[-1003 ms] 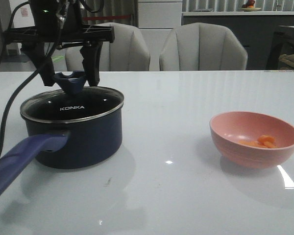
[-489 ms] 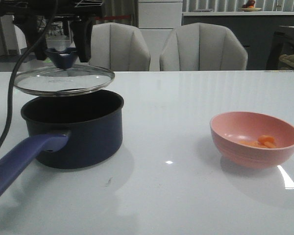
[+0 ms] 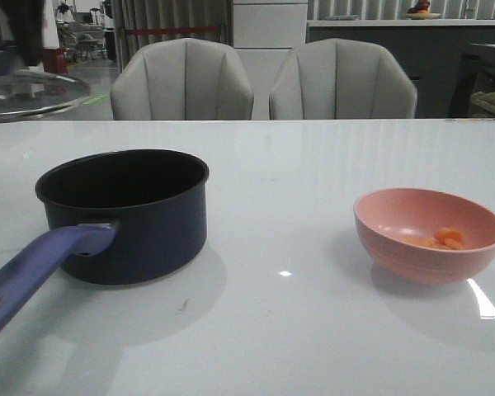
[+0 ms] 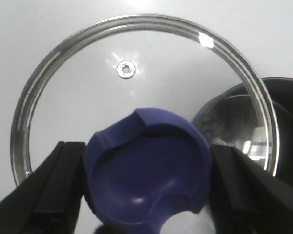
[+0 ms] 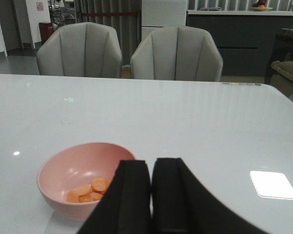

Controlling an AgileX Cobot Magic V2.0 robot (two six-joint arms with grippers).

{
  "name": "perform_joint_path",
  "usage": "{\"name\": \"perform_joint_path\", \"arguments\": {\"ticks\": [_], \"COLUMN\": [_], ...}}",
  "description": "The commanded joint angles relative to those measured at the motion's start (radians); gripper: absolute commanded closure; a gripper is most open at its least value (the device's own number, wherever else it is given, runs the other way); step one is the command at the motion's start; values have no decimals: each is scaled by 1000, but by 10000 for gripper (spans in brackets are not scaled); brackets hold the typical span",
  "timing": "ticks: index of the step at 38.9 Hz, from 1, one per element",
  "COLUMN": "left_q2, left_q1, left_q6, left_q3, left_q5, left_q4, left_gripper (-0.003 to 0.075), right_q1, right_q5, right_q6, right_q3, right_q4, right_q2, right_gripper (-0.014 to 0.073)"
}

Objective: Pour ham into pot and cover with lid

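Left gripper (image 4: pixel 145 195) clamps the dark blue knob (image 4: pixel 146 170) of the lid (image 4: pixel 63 97), 1 black finger (image 4: pixel 53 190) pressed on each side of it, so the glass disc hangs under the wrist. From the front, the lid (image 3: pixel 29 91) shows blurred at the far left edge, held in the air above the white table (image 3: pixel 313 165) and up and to the left of the pot (image 3: pixel 124 210). In the left wrist view, part of the pot's dark rim (image 4: pixel 283 126) shows through and past one edge of the glass.

The pot stands open on the left half of the table, dark inside, its blue-purple handle (image 3: pixel 33 272) reaching toward the near left corner.

Right gripper (image 5: pixel 151 195) has its 2 black fingers pressed together with nothing between them, hovering well back from the pink bowl (image 5: pixel 83 175). The ham (image 5: pixel 90 190), several orange slices, lies in the bottom of that bowl, which sits on the right half of the table (image 3: pixel 429 235), well apart from the pot.

2 grey chairs (image 3: pixel 264 82) stand behind the far edge.
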Motion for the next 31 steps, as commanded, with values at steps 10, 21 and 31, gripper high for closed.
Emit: {"name": "perform_joint_path", "arguments": {"ticks": [10, 21, 31], "left_q2": [-113, -103, -52], "left_q1": [226, 237, 237], "left_q6": [97, 102, 104], "left_q3": [286, 484, 500], "left_q5": [-157, -402, -425], "left_q4": [-163, -162, -162], "left_gripper": [390, 389, 384], "right_q1": [1, 1, 1], "right_q5": [-78, -75, -60], "right_q6": [-1, -1, -1], "right_q3": [-5, -5, -5], "right_q4": [-11, -11, -11], "right_q2": [-21, -21, -21], "right_gripper": [413, 413, 413]}}
